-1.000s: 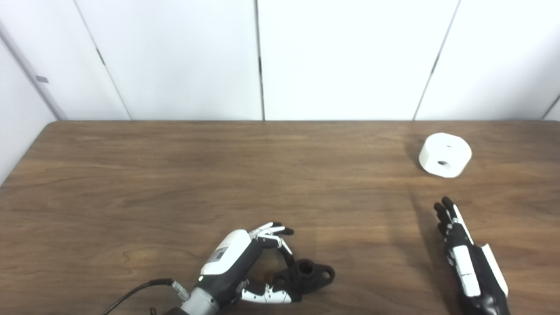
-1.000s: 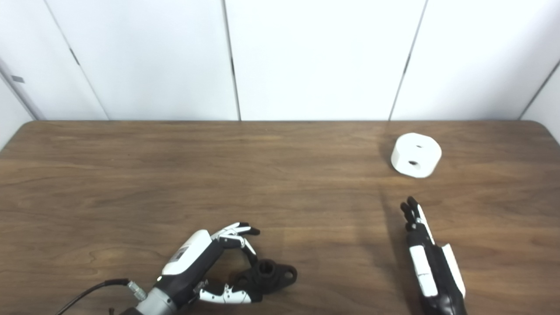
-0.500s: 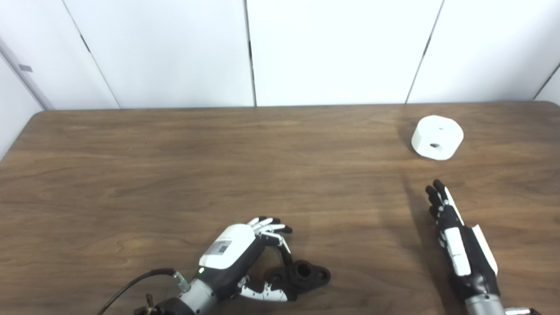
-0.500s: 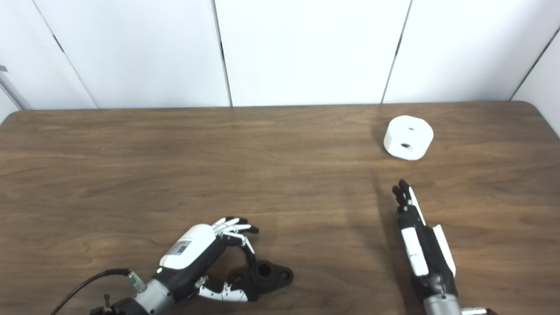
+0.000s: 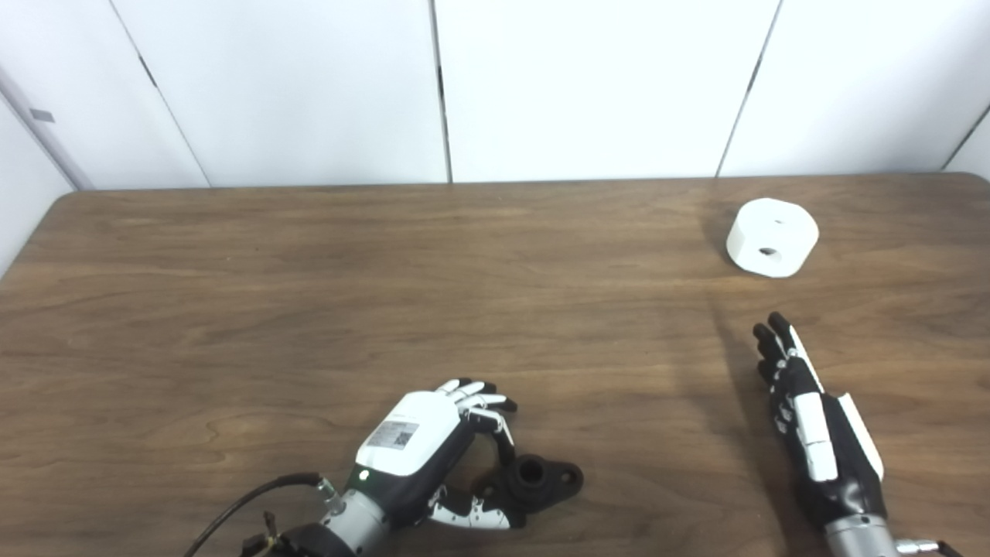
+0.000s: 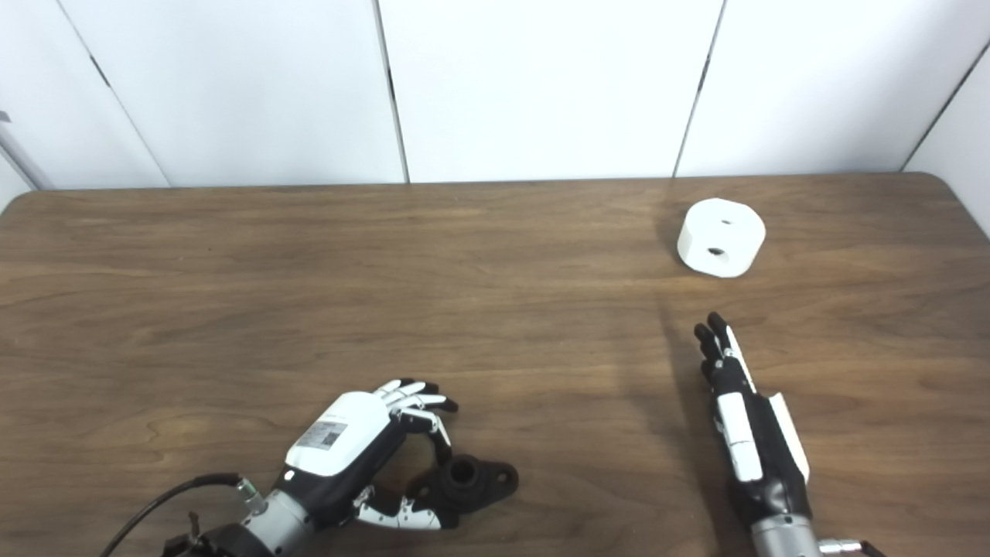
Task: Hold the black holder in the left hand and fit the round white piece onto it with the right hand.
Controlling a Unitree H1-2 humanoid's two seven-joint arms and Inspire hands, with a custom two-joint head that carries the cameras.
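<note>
Table [image 5: 232,294]: brown wood, with white wall panels along its far edge.
Black holder [image 5: 534,481]: lies flat on the table near the front edge, left of centre; a raised round collar with a hole faces up, and an ear with a small hole sticks out to the right.
Left hand [image 5: 421,452]: curled over the left end of the holder, fingers [image 5: 483,402] bent down on its far side and thumb on its near side; whether it truly grips the holder cannot be told.
White piece [image 5: 772,237]: round and thick, with small holes, resting far right on the table, well apart from both hands.
Right hand [image 5: 812,429]: flat and released, fingers straight, pointing toward the white piece, holding nothing.
</note>
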